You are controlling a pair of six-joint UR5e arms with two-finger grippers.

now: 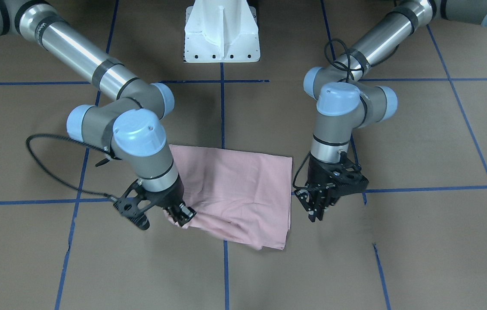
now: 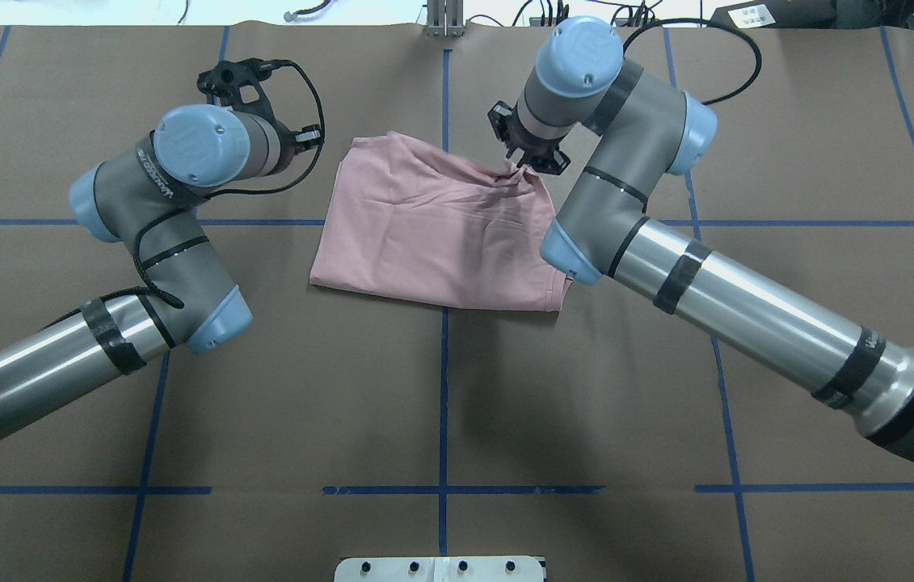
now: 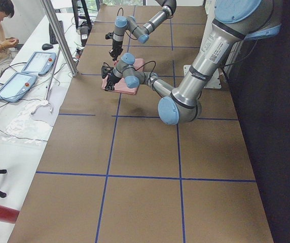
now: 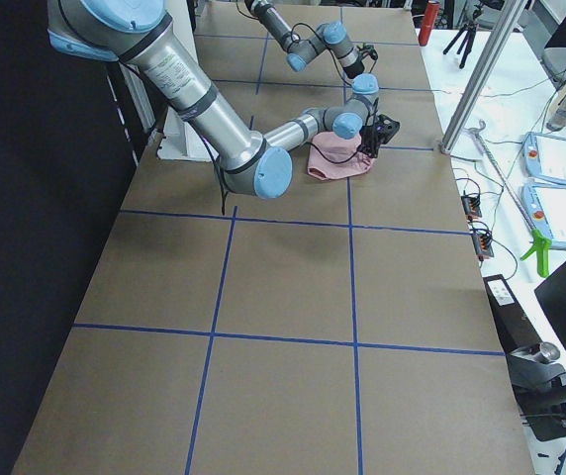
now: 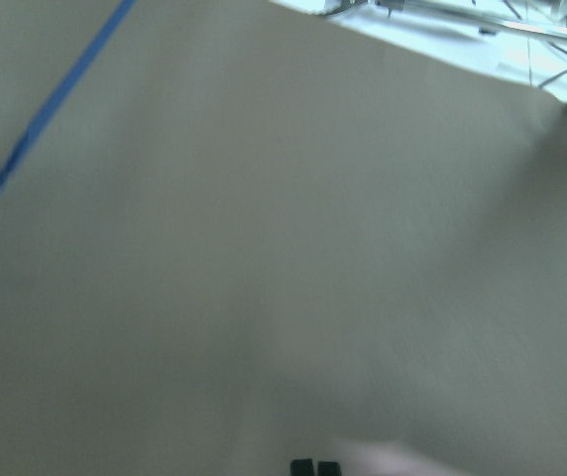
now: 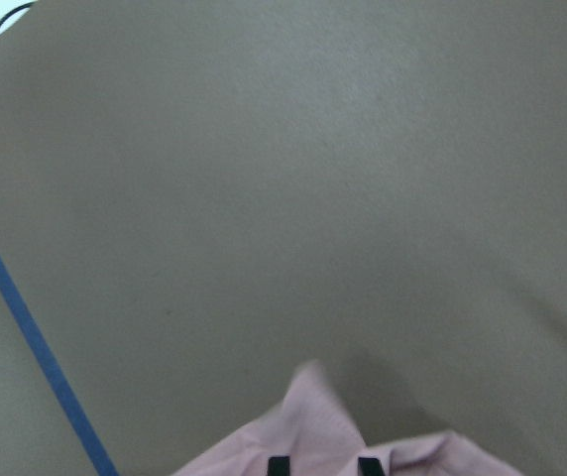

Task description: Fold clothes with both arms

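Right hand point(image 2: 521, 164) clamped on the shirt's point(image 2: 432, 234) 1 o'clock corner from overhead, far side of the counter point(image 2: 440, 404). Left hand point(image 1: 317, 206) pinched together, empty, off its 10 o'clock side. One shirt, two arms point(image 2: 747, 307). Looks already folded into a rough rectangle, I'd guess one last fold is left

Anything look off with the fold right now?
Yes. The T-shirt lies askew to the blue grid lines, and its corner in the right gripper is bunched and creased rather than flat. The left gripper hangs beside it, holding nothing.
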